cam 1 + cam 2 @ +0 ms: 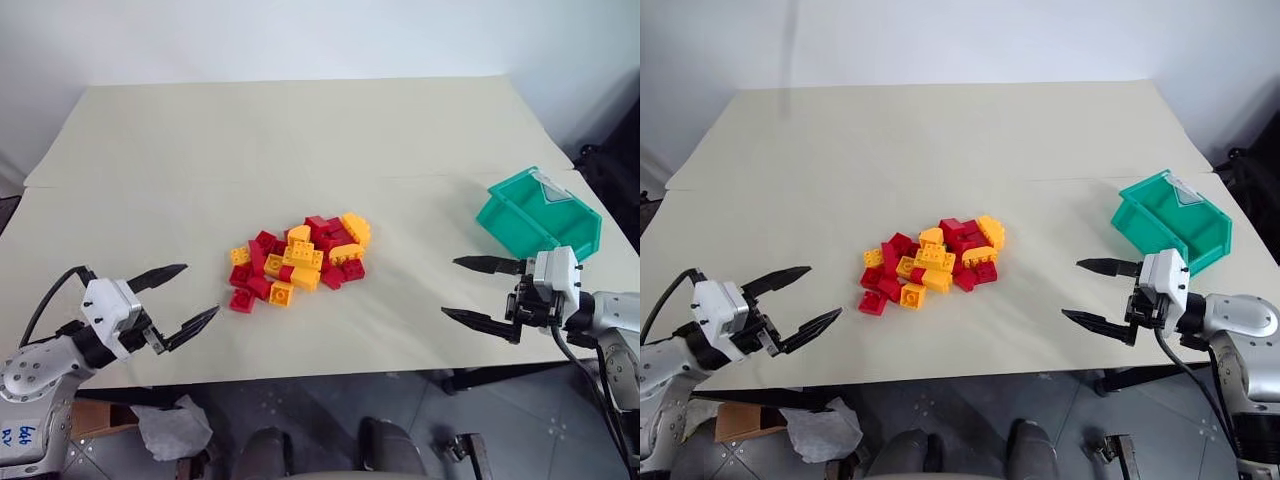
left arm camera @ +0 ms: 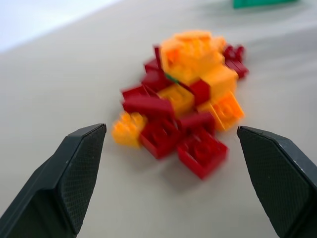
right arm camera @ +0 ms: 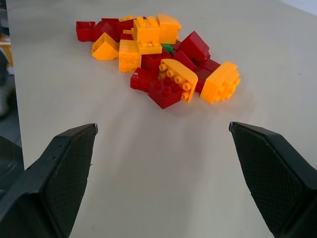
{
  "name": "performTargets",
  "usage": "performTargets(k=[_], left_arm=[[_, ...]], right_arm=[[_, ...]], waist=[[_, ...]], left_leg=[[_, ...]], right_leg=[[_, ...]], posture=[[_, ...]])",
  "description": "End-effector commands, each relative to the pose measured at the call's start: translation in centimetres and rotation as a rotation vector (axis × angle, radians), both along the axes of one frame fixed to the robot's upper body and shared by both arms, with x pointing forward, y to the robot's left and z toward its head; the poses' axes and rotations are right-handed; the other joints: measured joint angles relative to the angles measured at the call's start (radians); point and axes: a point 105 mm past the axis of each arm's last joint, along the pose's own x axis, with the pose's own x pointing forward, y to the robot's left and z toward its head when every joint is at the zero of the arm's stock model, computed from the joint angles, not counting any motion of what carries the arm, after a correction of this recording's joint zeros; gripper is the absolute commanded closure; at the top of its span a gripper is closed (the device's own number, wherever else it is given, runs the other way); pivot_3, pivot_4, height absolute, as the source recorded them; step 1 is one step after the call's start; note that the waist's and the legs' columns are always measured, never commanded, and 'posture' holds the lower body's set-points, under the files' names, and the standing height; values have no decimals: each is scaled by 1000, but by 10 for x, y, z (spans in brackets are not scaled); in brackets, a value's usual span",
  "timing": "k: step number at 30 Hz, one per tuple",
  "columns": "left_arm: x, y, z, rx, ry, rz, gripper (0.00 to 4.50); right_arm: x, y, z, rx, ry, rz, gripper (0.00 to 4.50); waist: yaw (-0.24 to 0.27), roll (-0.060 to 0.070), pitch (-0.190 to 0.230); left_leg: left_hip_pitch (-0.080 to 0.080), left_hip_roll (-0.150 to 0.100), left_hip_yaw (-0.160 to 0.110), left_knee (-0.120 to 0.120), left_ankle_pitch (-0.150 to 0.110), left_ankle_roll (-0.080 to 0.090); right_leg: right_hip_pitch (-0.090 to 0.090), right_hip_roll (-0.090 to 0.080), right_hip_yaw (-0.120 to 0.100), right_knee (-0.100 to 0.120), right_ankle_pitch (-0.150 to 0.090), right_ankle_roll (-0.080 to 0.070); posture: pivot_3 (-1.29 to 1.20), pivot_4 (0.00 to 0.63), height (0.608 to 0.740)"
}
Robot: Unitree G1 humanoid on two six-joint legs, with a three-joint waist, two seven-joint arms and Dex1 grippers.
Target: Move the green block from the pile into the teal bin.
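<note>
Right gripper (image 1: 480, 294) spread, empty. Green block (image 3: 167, 48): light, rigid, slick, mostly buried; pinch flat sides.

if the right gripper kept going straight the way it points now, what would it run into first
Probably the pile. The right gripper is open and aimed across bare table at it, and the nearest bricks look like a red one and a yellow-orange one. Depth is hard to judge.

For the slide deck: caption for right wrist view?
Open right gripper faces the pile; green block mostly buried.
</note>
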Motion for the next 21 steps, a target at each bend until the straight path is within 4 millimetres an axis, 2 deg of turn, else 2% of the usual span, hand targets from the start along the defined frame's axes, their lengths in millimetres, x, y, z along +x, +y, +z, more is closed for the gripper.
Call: performTargets(k=[1,7,10,13,18,21], left_arm=[[-3,4,7,17,-22,-9,0],[-15,0,6,-72,33,-34,0],[-20,11,4,-122,32,6,0],[-25,22,-1,-141,27,63,0],[-38,36,-9,-139,43,142,0],[-44,35,-12,-133,47,143,0]], right_arm=[[2,5,4,8,-34,11,40],[8,15,9,43,-41,33,40],[12,28,12,71,-8,67,40],[19,50,15,107,15,108,604],[26,85,11,65,19,190,2351],[28,103,10,56,18,231,3422]], waist=[[1,0,0],[3,0,0],[2,0,0],[-5,0,0],[-2,0,0],[3,0,0]], left_leg=[[0,0,0,0,0,0],[0,0,0,0,0,0],[0,0,0,0,0,0],[0,1,0,0,0,0],[0,1,0,0,0,0],[0,1,0,0,-1,0]], right_leg=[[0,0,0,0,0,0],[0,0,1,0,0,0],[0,0,0,0,0,0],[0,0,0,1,0,0],[-1,0,0,1,0,0],[-1,0,0,1,0,0]], posture=[[0,150,740],[0,150,740],[0,150,740],[0,150,740],[0,150,740],[0,150,740]])
